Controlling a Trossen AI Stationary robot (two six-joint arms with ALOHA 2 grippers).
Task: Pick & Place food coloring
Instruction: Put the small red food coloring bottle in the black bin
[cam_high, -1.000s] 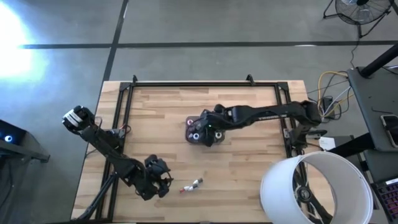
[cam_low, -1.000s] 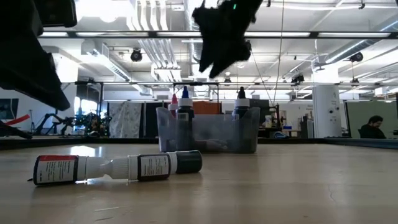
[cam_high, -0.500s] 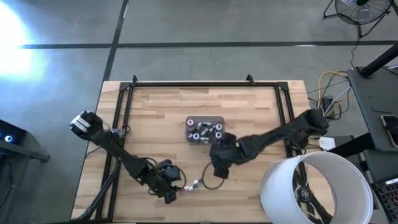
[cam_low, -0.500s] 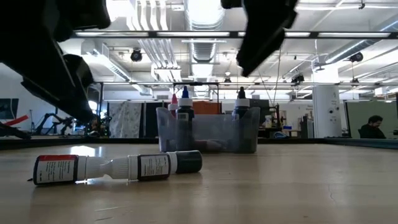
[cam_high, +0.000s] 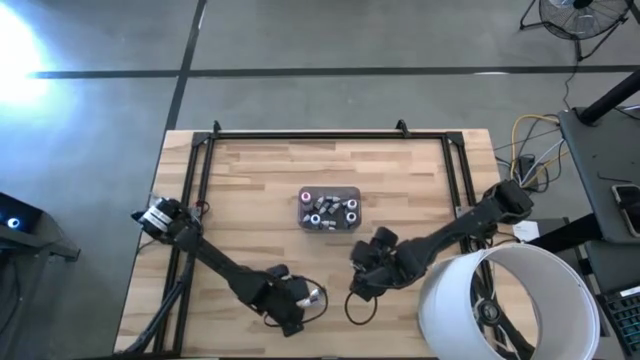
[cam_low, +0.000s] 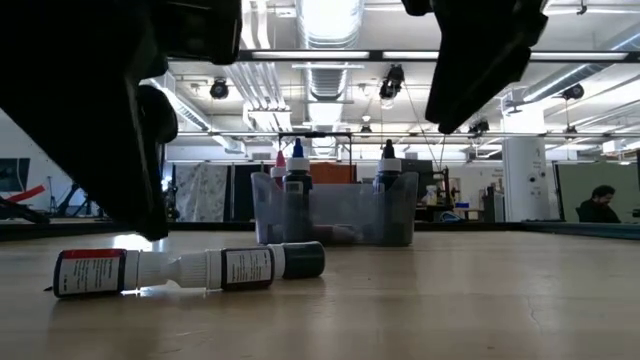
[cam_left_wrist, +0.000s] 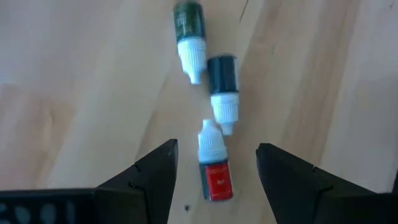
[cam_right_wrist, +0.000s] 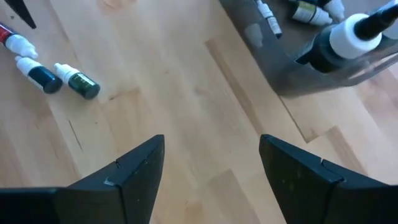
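— Three little bottles lie loose near the front edge of the tabletop (cam_high: 250, 190): a red bottle (cam_left_wrist: 214, 177), a dark blue bottle (cam_left_wrist: 222, 81) and a green bottle (cam_left_wrist: 189, 25). What changed?

— My left claw (cam_left_wrist: 214, 165) slid over them a moment ago. It is half open and holds nothing. The red bottle sits right between the fingers.

— And the other one?

— My right claw (cam_right_wrist: 211, 155) came away from the grey tray (cam_high: 328, 209), where the other bottles stand. It is open and empty too.

— So what next?

— I think I grab the red one. It touches the blue one, so I must be careful. The front edge is close, but there is bare wood toward the tray.
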